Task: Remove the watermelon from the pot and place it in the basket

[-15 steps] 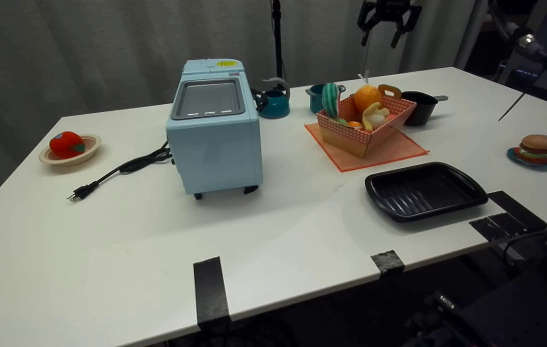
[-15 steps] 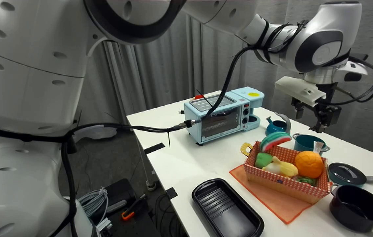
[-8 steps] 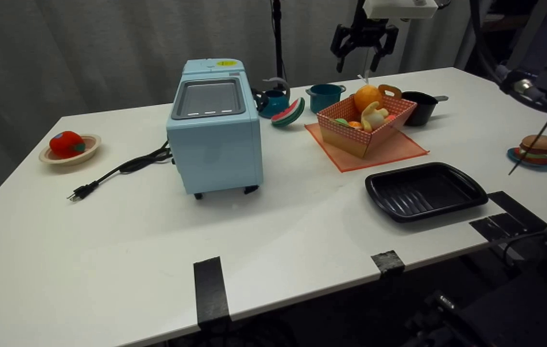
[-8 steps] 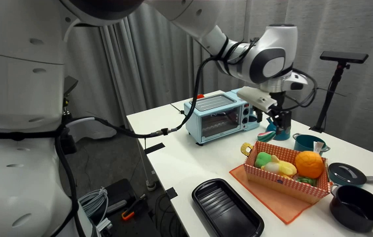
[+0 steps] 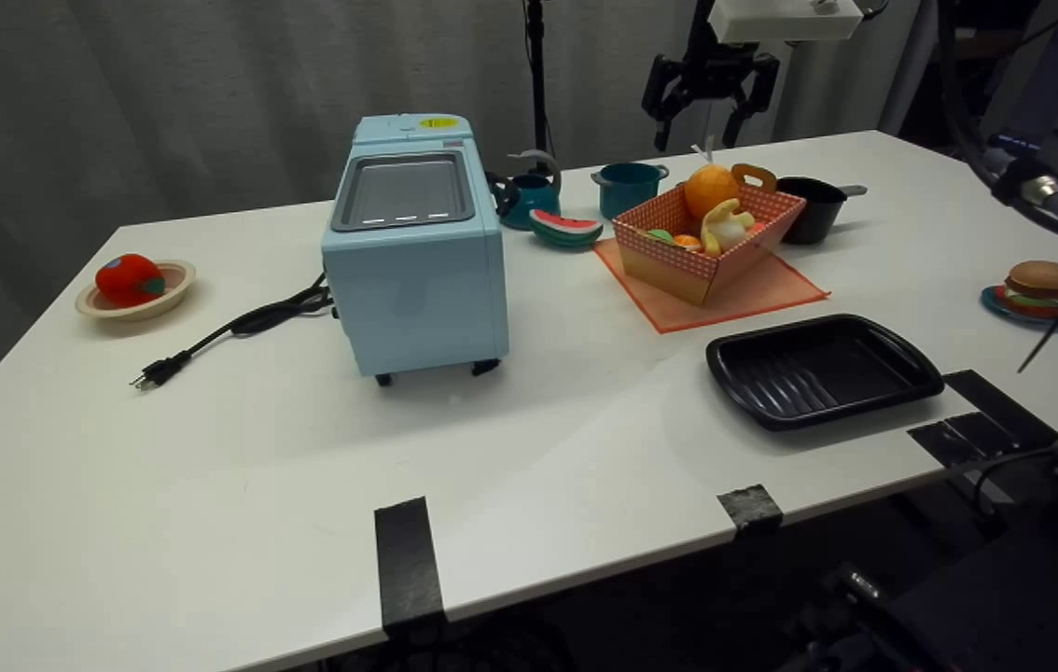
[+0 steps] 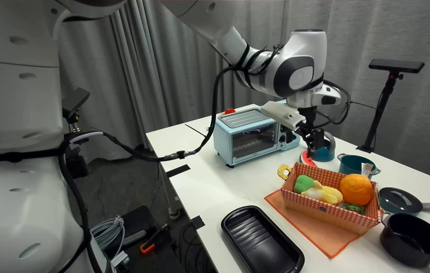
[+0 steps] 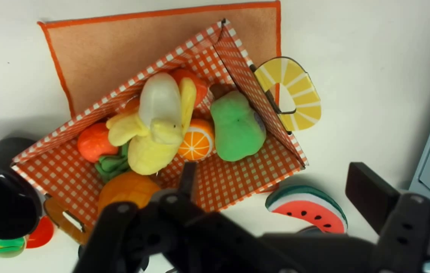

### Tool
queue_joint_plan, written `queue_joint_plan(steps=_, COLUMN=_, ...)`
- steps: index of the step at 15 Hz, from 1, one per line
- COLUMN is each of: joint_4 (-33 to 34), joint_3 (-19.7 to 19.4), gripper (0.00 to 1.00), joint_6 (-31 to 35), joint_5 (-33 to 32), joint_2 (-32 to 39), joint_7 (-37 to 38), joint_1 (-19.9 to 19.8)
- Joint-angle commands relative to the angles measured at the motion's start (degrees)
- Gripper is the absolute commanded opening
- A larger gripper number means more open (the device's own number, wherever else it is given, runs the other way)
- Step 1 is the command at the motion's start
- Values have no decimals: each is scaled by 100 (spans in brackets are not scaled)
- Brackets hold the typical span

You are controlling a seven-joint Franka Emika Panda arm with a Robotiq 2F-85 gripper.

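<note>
The watermelon slice [image 5: 569, 230], red with a green rind, lies on the table beside the basket, near the teal kettle; in an exterior view [image 6: 307, 159] the gripper partly hides it. In the wrist view the watermelon [image 7: 309, 209] shows between the spread fingers, below them. My gripper [image 5: 697, 138] is open and empty above the table; it also shows in the wrist view [image 7: 272, 178]. The red-checked basket [image 6: 327, 214] stands on an orange cloth and holds a banana, a green pear, an orange and other toy food. The teal pot [image 5: 629, 191] stands behind the basket.
A light blue toaster oven [image 5: 417, 299] and a teal kettle [image 6: 323, 154] stand close to the watermelon. A black pot [image 6: 412, 240] and a lidded pan [image 6: 400, 200] are beside the basket. A black tray [image 5: 823, 369] lies in front. A camera stand [image 6: 380, 110] rises behind the table.
The watermelon was at the basket's edge by the teal pot, then tilted on the table; now it lies flat by the kettle. My open gripper has moved toward the oven and lower.
</note>
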Motion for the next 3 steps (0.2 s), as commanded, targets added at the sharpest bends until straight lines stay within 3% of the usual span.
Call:
queue_joint_plan(steps=1, joint_4=6, joint_3=28, gripper=100, joint_6=-12, joint_5=-12, joint_2=-1, joint_7=7, joint_1=-28)
queue_joint_plan(steps=3, joint_4=4, joint_3=28, gripper=100, joint_6=-12, joint_5=-12, joint_2=-1, joint_7=6, joint_1=-28)
